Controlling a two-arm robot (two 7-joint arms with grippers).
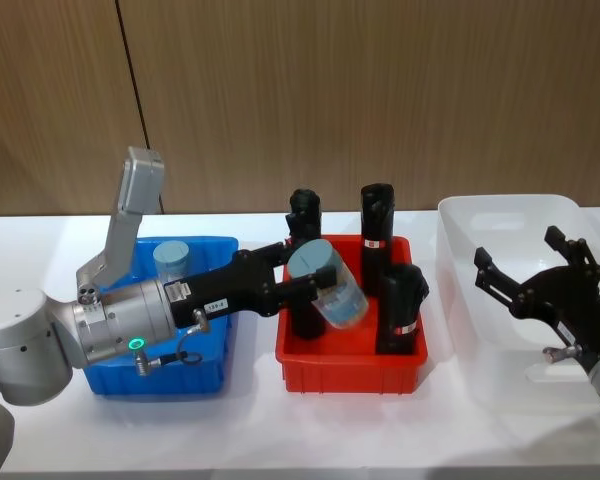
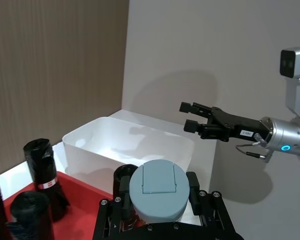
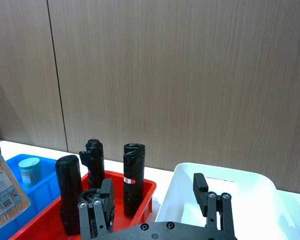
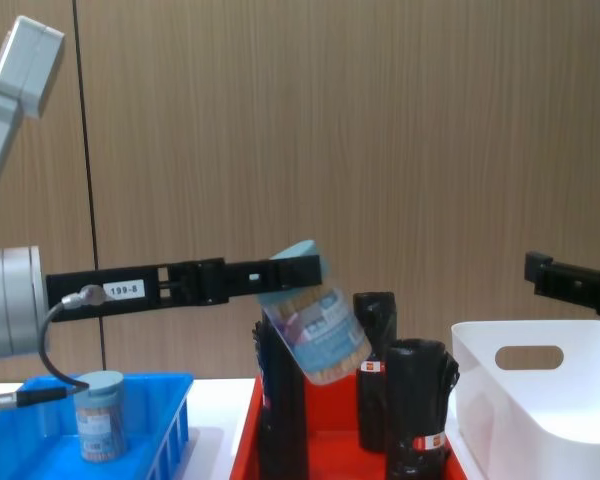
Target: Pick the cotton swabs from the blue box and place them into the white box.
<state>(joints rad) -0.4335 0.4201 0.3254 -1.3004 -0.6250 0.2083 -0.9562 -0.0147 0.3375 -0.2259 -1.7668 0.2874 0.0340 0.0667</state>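
Note the jaws of the left gripper (image 1: 305,275) clamped on one jar of the cotton swabs (image 1: 335,295), held tilted in the air over the red tray (image 1: 350,375), lid end higher, among the upright black rolls (image 1: 377,235). Note the jaws of the right gripper (image 1: 517,248) spread wide apart above the white box (image 1: 500,203) at the robot's right. Locate a second jar (image 1: 171,262) standing upright in the blue box (image 1: 180,378) at the robot's left, with the red tray between the two boxes on the white table (image 1: 130,440).
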